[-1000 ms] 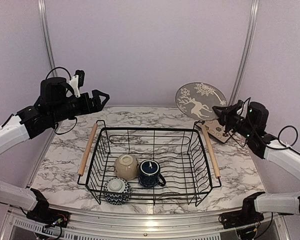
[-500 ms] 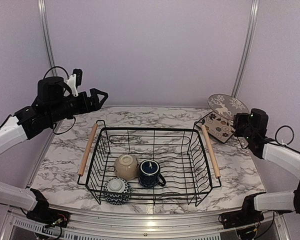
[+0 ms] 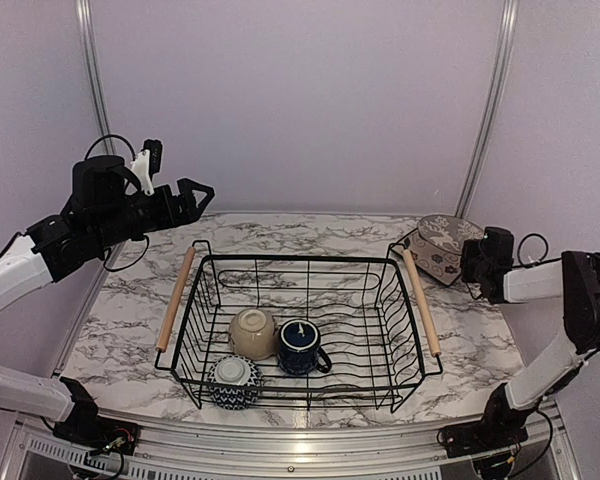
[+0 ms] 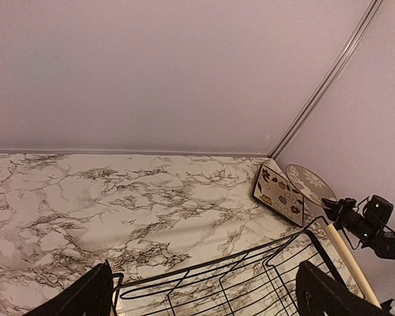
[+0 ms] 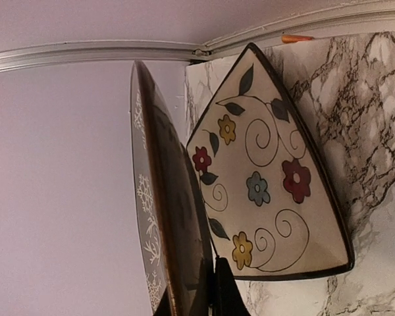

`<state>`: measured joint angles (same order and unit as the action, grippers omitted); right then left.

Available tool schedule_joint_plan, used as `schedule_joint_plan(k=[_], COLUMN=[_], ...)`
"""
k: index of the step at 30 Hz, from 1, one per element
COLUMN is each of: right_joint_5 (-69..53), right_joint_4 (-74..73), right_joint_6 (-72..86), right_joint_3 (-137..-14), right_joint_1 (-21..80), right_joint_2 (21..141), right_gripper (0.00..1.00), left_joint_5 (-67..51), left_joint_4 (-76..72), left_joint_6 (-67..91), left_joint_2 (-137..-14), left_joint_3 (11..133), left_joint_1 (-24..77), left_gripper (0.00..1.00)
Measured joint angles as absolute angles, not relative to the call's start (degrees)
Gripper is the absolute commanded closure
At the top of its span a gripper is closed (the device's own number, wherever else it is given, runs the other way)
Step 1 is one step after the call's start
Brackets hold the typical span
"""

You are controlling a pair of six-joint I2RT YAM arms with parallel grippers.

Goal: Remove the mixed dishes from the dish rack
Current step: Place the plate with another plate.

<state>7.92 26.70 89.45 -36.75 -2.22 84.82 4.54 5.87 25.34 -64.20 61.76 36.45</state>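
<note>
The black wire dish rack [image 3: 302, 259] holds an upturned beige bowl [image 3: 252, 332], a dark blue mug [image 3: 300, 345] and a small blue-and-white patterned bowl [image 3: 234, 381]. The square cream floral plate [image 3: 430, 260] lies on the table at the back right, outside the rack. My right gripper [image 3: 477, 258] is shut on the rim of the round grey deer plate [image 3: 446, 227] and holds it just above the floral plate. In the right wrist view the grey plate [image 5: 159, 217] stands close beside the floral plate [image 5: 270, 191], in my gripper [image 5: 194, 296]. My left gripper [image 3: 185, 194] is open and empty, high over the rack's back left corner.
The rack has wooden rod handles on the left [image 3: 175, 298] and right [image 3: 422, 300]. The marble table [image 4: 118, 197] meets the back wall and a metal corner post [image 3: 485, 110]. The left wrist view shows the rack's back rim [image 4: 250, 273] and both plates [image 4: 278, 194] far right.
My right gripper has carried the grey plate down and to the right, tipping it partway over the floral plate. The left arm has hardly moved.
</note>
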Motion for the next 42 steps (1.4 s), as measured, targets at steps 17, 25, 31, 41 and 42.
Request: schedule_joint_plan(k=[17,25,31,41,42], right_joint_5=[1.87,1.74,1.32,0.58,0.54], right_joint_4=[40.18,42.61,45.32,41.19,40.25], right_joint_6=[88.16,87.48,86.98,84.38,84.18], right_joint_3=[-42.61,-43.31,-43.27,-44.8,-44.95], right_joint_1=[-3.44,-3.53,-3.6,-3.73,-3.73], right_joint_2=[106.48,109.73,112.18,111.57,111.35], right_gripper=[1.0,0.97,0.82,0.53,0.52], left_joint_5=[4.54,4.54,4.51,4.25,4.01], left_joint_4=[5.87,5.87,5.87,5.85,5.85], left_joint_6=[25.54,25.61,25.78,25.76,25.76], left_joint_2=[-64.1,-64.07,-64.03,-64.03,-64.03], left_joint_3=[61.73,61.73,61.73,61.71,61.71], left_joint_1=[36.45,36.45,36.45,36.45,36.45], left_gripper=[0.01,0.01,0.01,0.01,0.01])
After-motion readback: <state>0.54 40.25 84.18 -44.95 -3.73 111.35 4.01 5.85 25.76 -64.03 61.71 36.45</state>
